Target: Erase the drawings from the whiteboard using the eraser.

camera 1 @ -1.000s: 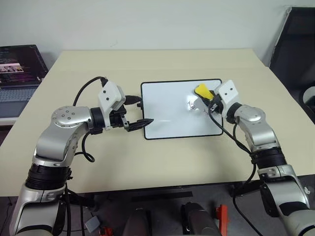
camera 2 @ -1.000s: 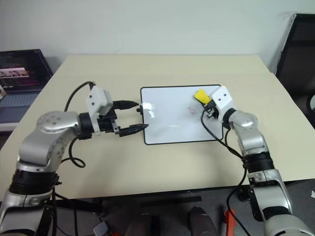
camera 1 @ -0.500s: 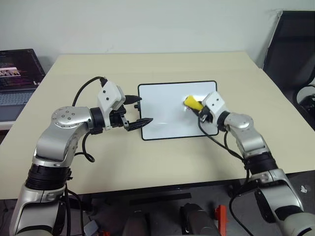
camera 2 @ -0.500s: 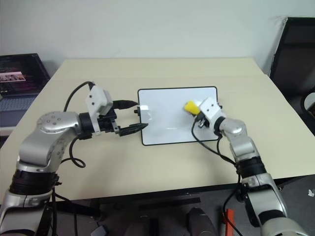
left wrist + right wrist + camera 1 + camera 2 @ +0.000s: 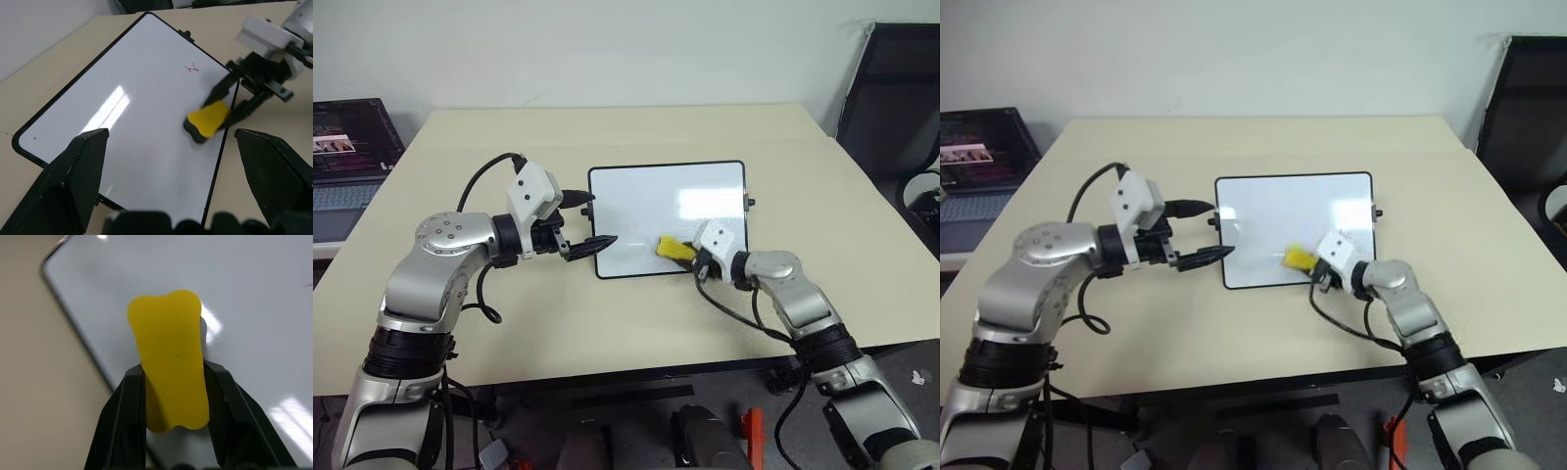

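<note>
R gripper [image 5: 690,257] clamped on yellow eraser [image 5: 674,249], pressing it on whiteboard [image 5: 636,211] nr its front edge, right of centre. Whiteboard flat on beige table [image 5: 509,323], mid-table. One small red scribble [image 5: 192,68] on board, apart from eraser. L gripper [image 5: 587,219] fingers spread wide, holding nothing, straddling board's left short edge. Laptop [image 5: 347,147] off table's far-left side.

Bare counter [image 5: 705,132] lies open around the whiteboard [image 5: 646,201]; the left claw [image 5: 590,217] crowds its left edge.
</note>
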Robot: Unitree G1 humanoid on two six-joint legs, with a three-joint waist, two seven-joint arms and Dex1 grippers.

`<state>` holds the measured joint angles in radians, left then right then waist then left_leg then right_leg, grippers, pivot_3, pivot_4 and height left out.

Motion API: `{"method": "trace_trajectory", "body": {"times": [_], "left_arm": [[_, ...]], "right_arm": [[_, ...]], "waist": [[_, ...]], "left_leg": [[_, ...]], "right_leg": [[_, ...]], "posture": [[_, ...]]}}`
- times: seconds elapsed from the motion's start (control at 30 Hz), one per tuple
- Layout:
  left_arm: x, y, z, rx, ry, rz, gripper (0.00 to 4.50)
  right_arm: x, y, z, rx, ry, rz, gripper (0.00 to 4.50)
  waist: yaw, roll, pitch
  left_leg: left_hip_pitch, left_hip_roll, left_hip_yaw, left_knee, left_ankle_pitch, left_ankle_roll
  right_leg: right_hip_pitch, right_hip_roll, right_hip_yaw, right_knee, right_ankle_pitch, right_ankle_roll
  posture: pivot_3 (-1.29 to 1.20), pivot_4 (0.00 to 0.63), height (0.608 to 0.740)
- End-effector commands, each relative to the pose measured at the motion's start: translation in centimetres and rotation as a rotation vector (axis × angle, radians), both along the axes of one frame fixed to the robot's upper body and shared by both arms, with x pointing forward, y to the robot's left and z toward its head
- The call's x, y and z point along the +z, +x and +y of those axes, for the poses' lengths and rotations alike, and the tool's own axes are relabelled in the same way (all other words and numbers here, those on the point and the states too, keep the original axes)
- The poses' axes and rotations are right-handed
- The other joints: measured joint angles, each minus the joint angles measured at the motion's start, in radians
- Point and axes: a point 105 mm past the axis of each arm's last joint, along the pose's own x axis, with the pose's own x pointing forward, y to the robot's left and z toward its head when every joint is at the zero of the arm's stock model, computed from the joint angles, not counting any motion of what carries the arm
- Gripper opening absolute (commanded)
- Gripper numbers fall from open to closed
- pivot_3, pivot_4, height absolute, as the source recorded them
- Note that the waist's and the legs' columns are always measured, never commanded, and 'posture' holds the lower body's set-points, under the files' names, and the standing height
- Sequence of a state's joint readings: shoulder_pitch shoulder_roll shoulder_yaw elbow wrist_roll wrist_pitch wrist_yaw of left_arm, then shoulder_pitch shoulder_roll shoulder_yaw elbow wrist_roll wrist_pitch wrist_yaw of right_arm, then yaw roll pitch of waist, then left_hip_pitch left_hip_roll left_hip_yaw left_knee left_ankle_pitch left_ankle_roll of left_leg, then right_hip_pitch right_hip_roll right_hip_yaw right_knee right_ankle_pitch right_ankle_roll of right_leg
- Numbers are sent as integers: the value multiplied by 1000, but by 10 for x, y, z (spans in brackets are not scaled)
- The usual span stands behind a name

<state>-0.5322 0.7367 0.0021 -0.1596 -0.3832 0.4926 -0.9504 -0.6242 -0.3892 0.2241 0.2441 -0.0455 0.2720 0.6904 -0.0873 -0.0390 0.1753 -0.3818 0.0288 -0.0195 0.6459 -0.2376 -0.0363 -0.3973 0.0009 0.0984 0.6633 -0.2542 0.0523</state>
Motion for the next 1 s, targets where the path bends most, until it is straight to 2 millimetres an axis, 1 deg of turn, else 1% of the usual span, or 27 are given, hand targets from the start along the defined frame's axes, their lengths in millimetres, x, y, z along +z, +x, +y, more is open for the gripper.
{"method": "trace_trajectory", "body": {"times": [0.03,0.13,0.23,0.27,0.3,0.33,0.4,0.43,0.5,0.53,0.57,0.6,0.63,0.67,0.7,0.8,0.87,1.0], "left_arm": [[9,-2,-7,-26,-1,-45,4500],[9,-2,-8,-29,-2,-46,4500],[9,-2,-9,-31,-2,-47,4500],[9,-2,-9,-31,-2,-47,4500],[9,-2,-8,-32,-2,-47,4500],[10,-2,-8,-32,-1,-48,4500],[10,-2,-8,-32,0,-49,4500],[11,-1,-7,-31,0,-50,4500],[11,-2,-7,-30,2,-51,4500],[11,-1,-6,-29,3,-52,4500],[11,-2,-6,-29,4,-53,4500],[12,-1,-5,-28,5,-53,4500],[12,-1,-5,-28,6,-53,4500],[12,-1,-4,-29,6,-53,4500],[12,-1,-4,-29,8,-54,4500],[14,1,-3,-32,18,-58,4500],[15,0,-1,-37,30,-60,4500],[17,-1,1,-39,41,-64,4500]], "right_arm": [[6,30,-40,-255,-26,-77,1246],[13,41,-47,-342,-16,-120,1245],[16,46,-53,-395,-21,-151,1245],[17,47,-53,-398,-15,-153,1245],[20,45,-48,-369,7,-150,1245],[26,42,-43,-326,37,-155,1245],[46,32,-33,-223,119,-170,1244],[61,23,-28,-153,177,-177,1242],[82,7,-24,-53,257,-170,1234],[100,-5,-25,8,317,-159,1234],[112,-14,-26,51,352,-150,1234],[127,-27,-32,112,369,-149,1234],[136,-36,-36,149,372,-147,1234],[141,-43,-41,167,361,-149,1234],[144,-49,-53,168,318,-150,1234],[135,-55,-106,57,105,-142,1234],[133,-57,-138,-31,61,-121,1234],[128,-62,-179,-133,4,-100,1234]], "waist": [[0,0,0],[0,0,0],[0,0,0],[0,0,0],[0,-1,0],[0,0,0],[0,0,0],[0,0,0],[2,1,2],[3,4,3],[5,6,5],[7,8,6],[9,8,7],[13,8,7],[16,8,7],[31,8,7],[36,8,7],[36,8,7]], "left_leg": [[0,0,0,0,0,0],[0,0,0,0,0,0],[0,0,0,0,0,0],[0,0,0,0,0,0],[0,0,0,0,0,0],[1,0,0,0,0,0],[1,0,0,0,0,0],[0,0,0,0,0,0],[-2,0,-1,-1,0,0],[-8,0,-1,-1,0,0],[-15,0,-2,-1,0,0],[-20,0,-2,-1,0,0],[-24,0,-2,-1,0,0],[-26,-1,-3,-1,0,0],[-27,0,-4,-1,0,0],[-28,0,-4,-2,-1,0],[-28,-1,-3,-2,-1,0],[-28,-1,0,-1,-1,0]], "right_leg": [[0,0,0,0,0,0],[1,0,0,0,0,-1],[1,0,0,-1,0,-1],[1,0,0,-1,0,-1],[1,0,0,-1,0,-1],[1,0,0,-1,0,-1],[2,0,0,-1,0,-1],[2,0,0,-1,0,-1],[-1,0,-1,-2,1,2],[-7,0,-1,-1,2,4],[-12,0,-1,-1,2,5],[-18,0,-2,0,3,4],[-22,0,-2,0,5,0],[-23,0,-3,0,5,0],[-23,0,-5,0,5,0],[-23,-1,-6,-4,4,0],[-23,-1,-6,-5,4,0],[-23,-2,-3,-5,3,1]], "posture": [[0,150,740],[0,150,740],[0,150,740],[0,150,740],[0,150,740],[0,150,740],[0,150,740],[0,150,740],[0,150,740],[0,150,740],[0,150,740],[0,150,740],[0,150,740],[0,150,740],[0,150,740],[0,150,740],[0,150,740],[0,150,740]]}}
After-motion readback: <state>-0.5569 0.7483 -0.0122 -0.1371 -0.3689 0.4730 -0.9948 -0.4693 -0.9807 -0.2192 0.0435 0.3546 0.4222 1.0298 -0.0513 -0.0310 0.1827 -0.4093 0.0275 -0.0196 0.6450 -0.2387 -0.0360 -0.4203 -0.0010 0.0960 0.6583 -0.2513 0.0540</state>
